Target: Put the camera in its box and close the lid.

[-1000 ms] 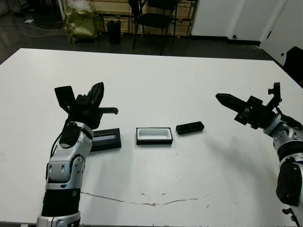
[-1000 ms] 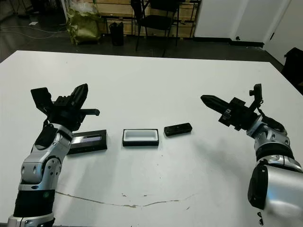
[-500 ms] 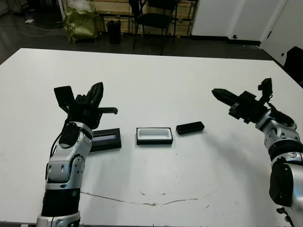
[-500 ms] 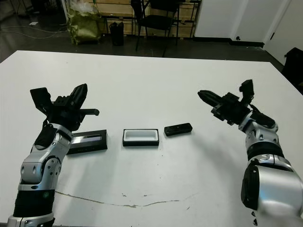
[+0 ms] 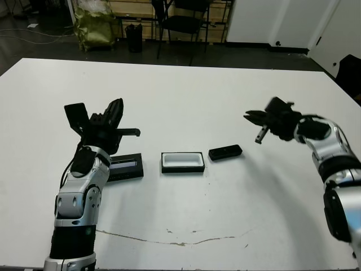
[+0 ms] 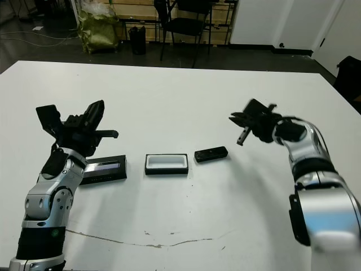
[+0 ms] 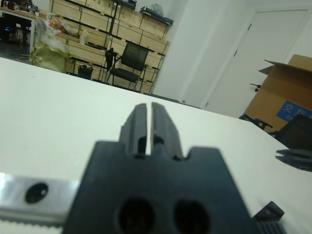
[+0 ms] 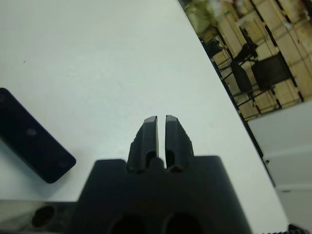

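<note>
The camera (image 5: 225, 152), a slim black bar, lies on the white table (image 5: 186, 96) just right of the box (image 5: 181, 169). The box is an open black tray with a white lining. The lid (image 5: 125, 167), flat and black with a pale strip, lies left of the box, partly under my left forearm. My left gripper (image 5: 117, 108) hovers shut above the lid's far end, holding nothing. My right gripper (image 5: 248, 116) hangs shut and empty above the table, to the right of and beyond the camera (image 8: 29, 141). Its fingers (image 8: 150, 129) are pressed close together.
A thin crack (image 5: 169, 241) runs across the table near its front edge. Beyond the far edge stand a black chair (image 5: 183, 22), a small black bin (image 5: 134, 36) and a yellow-green bag (image 5: 96, 25) on a dark floor. A cardboard carton (image 7: 287, 92) shows in the left wrist view.
My right gripper has swung a little left and down, turning as it went. The left arm, box, lid and camera are unmoved.
</note>
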{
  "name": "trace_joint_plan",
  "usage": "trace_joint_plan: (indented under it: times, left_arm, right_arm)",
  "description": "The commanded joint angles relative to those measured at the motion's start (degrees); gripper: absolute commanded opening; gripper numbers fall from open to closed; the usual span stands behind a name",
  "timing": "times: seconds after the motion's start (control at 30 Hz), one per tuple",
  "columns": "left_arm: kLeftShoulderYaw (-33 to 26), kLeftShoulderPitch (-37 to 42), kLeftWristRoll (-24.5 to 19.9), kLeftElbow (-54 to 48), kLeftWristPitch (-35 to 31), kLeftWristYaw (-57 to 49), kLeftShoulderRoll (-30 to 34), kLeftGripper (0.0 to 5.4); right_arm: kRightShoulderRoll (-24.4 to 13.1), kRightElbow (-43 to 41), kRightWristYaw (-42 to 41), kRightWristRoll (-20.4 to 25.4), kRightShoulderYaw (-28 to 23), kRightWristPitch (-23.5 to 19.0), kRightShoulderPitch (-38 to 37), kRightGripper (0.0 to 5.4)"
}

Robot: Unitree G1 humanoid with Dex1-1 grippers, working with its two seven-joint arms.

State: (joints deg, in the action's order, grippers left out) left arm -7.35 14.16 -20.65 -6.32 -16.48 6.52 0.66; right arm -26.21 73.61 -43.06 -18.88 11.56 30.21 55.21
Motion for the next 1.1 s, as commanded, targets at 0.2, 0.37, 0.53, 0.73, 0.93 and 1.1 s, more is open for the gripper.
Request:
trace_joint_plan:
  times: [0.2,0.37,0.53,0.73,0.93,1.1]
  left_arm:
    - [0.66,-1.14,0.67,-0.66,-0.57,-1.48,-1.09,0.0]
    - [1.09,-1.53,1.18,-0.49,0.56,-1.42,-1.32,0.0]
    - [1.27,-1.76,1.26,0.05,1.76,-1.21,-1.46,0.0]
    - [1.32,-1.85,1.45,0.37,2.34,-1.45,-1.75,0.0]
    - [1.34,-1.84,1.5,0.21,2.34,-1.64,-1.74,0.0]
    - [1.45,-1.69,1.48,0.3,2.42,-1.22,-1.39,0.0]
  right_arm:
    - [1.51,0.51,-5.84,-3.61,4.86,-2.09,3.75,0.03]
    - [1.84,0.29,-10.22,-3.49,5.76,-3.74,4.53,0.03]
    - [2.18,0.23,-13.18,-3.49,6.24,-3.29,3.99,0.03]
    - [2.55,0.87,-14.68,-4.46,7.89,-3.64,3.56,0.03]
    - [2.8,1.32,-15.28,-5.22,8.83,-3.74,2.67,0.03]
    - [3.28,1.37,-12.63,-7.19,10.46,-5.13,2.04,0.03]
